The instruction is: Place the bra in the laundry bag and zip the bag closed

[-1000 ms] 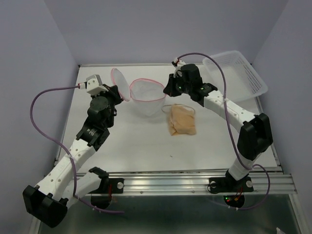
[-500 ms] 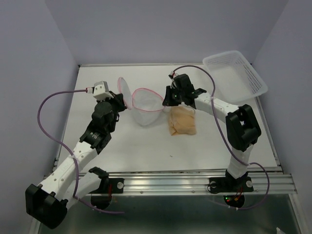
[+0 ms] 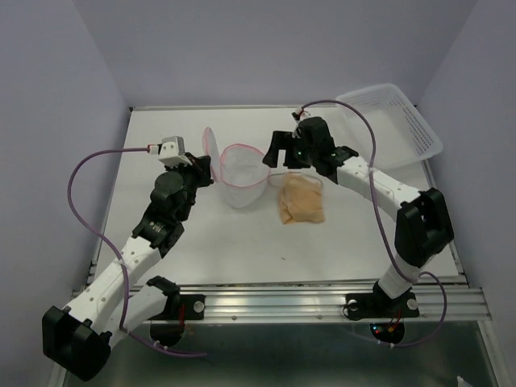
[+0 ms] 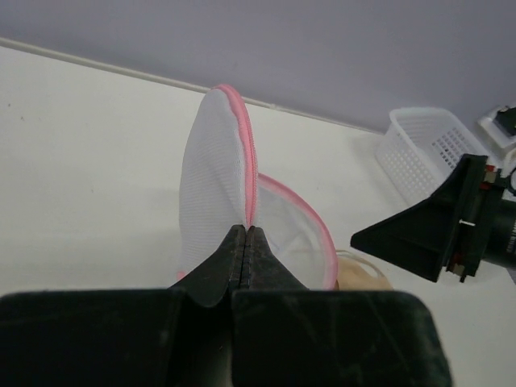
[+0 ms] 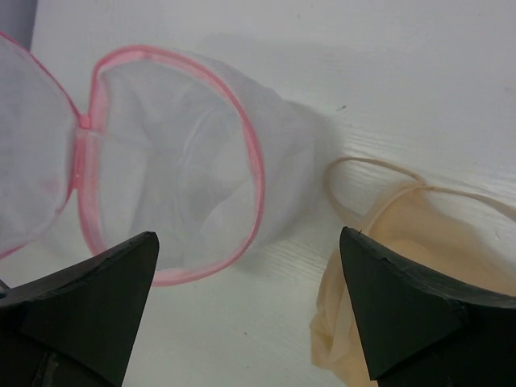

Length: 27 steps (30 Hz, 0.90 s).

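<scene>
Early stage: the bra is lying on the tabletop just beside the laundry bag, with nothing inside and the zipper undone. The left end effector is clamped tight on the pink-rimmed lid, holding it upright. The right end effector is hanging wide open and empty over both. A second ago its jaws were nearly closed at the bag rim, and the lid was leaning flatter.
</scene>
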### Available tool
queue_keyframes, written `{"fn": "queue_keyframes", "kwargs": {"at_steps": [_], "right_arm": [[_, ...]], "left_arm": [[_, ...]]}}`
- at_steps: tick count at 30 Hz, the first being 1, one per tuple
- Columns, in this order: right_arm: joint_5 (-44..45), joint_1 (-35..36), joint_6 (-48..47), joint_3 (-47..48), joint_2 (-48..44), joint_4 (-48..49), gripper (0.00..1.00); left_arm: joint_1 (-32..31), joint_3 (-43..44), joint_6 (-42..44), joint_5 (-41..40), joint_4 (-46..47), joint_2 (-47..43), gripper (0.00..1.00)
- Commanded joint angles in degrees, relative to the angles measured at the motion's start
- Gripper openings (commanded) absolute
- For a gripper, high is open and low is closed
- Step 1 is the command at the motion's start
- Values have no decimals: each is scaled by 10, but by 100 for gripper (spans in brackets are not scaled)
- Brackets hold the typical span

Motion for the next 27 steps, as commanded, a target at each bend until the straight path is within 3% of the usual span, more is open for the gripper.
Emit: {"fn": "queue_keyframes", "kwargs": {"at_steps": [1,5,13,21,27], "right_arm": [[91,-4,20,-59,-103,16,100],[134,-37,32,-143,-178,0,100],[109,-105,22,-270,-283,-30,100],[31,-148,13,-316,-236,4,100],[-36,-160,25,-333,-166,101,100]], "left_arm": [[3,7,21,16,42,-14,0],[4,10,22,18,40,-16,0],[5,9,17,8,35,-14,0],[5,14,6,8,24,-9,0],[6,11,2,19,21,-18,0]]}}
